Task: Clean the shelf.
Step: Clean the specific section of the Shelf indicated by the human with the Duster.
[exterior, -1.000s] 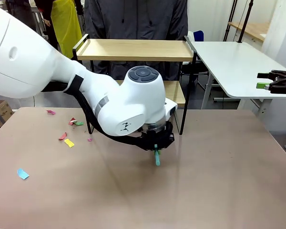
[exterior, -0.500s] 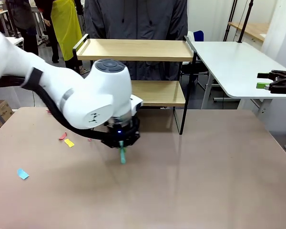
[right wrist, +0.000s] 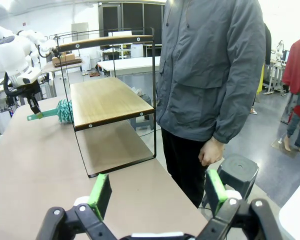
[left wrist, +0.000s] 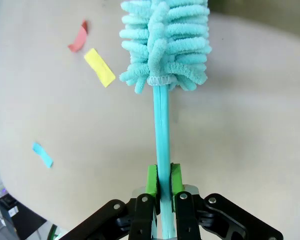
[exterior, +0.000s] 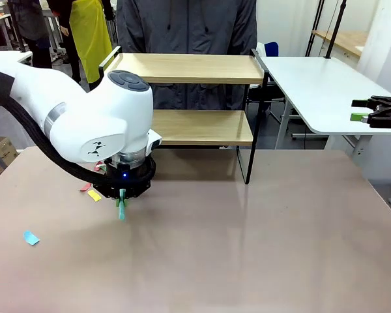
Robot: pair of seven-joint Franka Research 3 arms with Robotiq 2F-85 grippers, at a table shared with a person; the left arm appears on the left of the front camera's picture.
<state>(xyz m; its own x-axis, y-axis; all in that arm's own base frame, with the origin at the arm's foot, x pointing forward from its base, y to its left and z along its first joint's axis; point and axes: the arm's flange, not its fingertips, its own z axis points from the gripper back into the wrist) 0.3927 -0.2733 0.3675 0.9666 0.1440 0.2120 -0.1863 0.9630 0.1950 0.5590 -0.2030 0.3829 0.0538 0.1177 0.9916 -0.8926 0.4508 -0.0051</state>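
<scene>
Gripping the teal duster with the fluffy chenille head by its thin stick, pinched tight between the green pads of the left end effector. Hanging low over the brownish table, among scattered coloured paper scraps. Now looking for the small two-tier wooden shelf in its black metal frame: up at the table's far edge, beyond this end effector and to the robot's right, long boards running side to side. Far closer from here than from the right end effector, spread wide, parked well out on the right. Likely calls for lifting and reaching back, sweeping along the boards' length.
</scene>
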